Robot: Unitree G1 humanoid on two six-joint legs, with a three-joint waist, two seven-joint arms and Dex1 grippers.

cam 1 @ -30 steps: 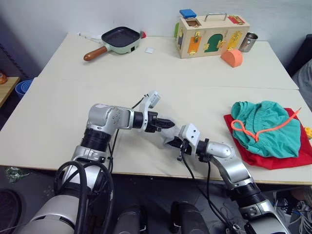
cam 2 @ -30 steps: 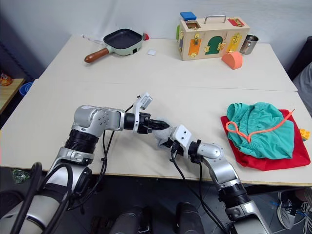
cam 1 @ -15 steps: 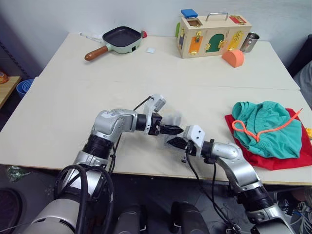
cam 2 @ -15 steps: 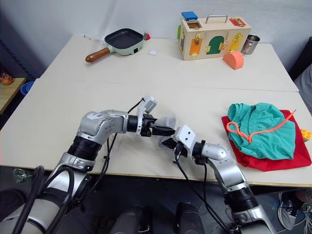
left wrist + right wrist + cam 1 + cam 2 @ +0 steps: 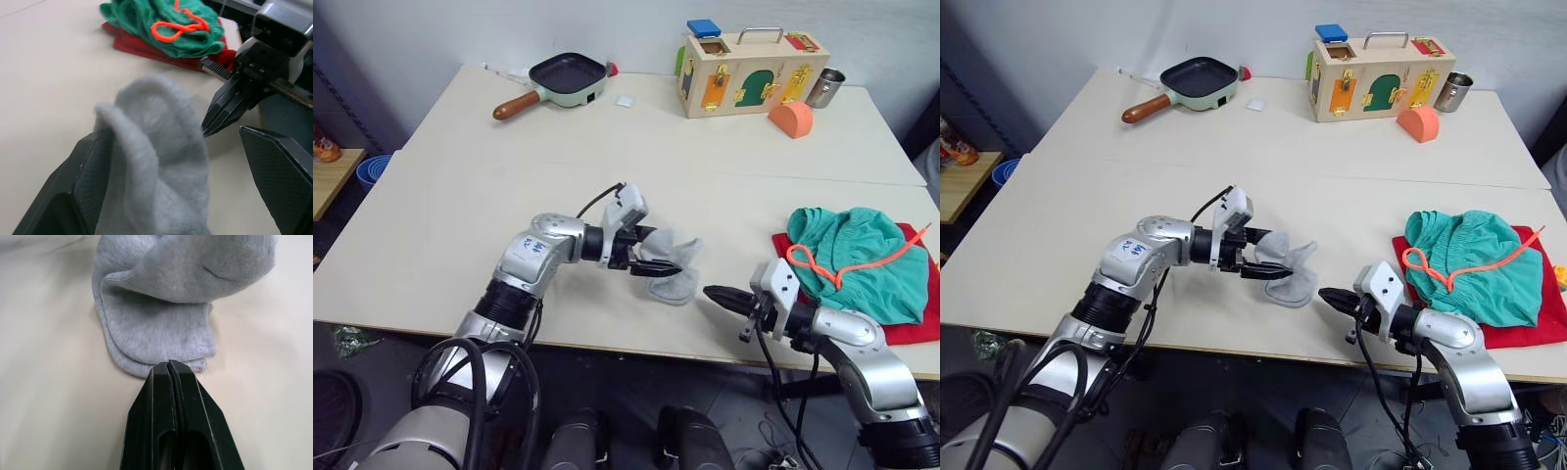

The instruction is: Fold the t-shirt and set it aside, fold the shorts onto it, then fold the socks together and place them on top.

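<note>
Socks point(image 5: 668, 264) lie near the front-middle of the desk point(image 5: 489, 186), grey, folded over on themselves, one end lifted off the surface & draped over one finger of the left pincer point(image 5: 658, 253). Left pincer's fingers are spread wide apart w/ the sock bundle between them; lower end of the socks rests flat on the desk.

Right pincer point(image 5: 712, 292) sits low over the desk just to the right of the socks, tip aimed at them, apart from the cloth. Its two fingers are pressed tight together, nothing between them; wrist view shows the tip just short of the sock's edge point(image 5: 156, 328).

T-shirt point(image 5: 911, 328) lies folded at the right end of the desk, red, mostly covered by the shorts point(image 5: 857, 259), teal, bunched on top of it w/ the orange drawstring point(image 5: 822, 274) looped across.

Far side of desk: frying pan point(image 5: 563, 78) w/ wooden handle, wooden latch box point(image 5: 754, 73), orange block point(image 5: 790, 118), metal cup point(image 5: 823, 88)
</note>
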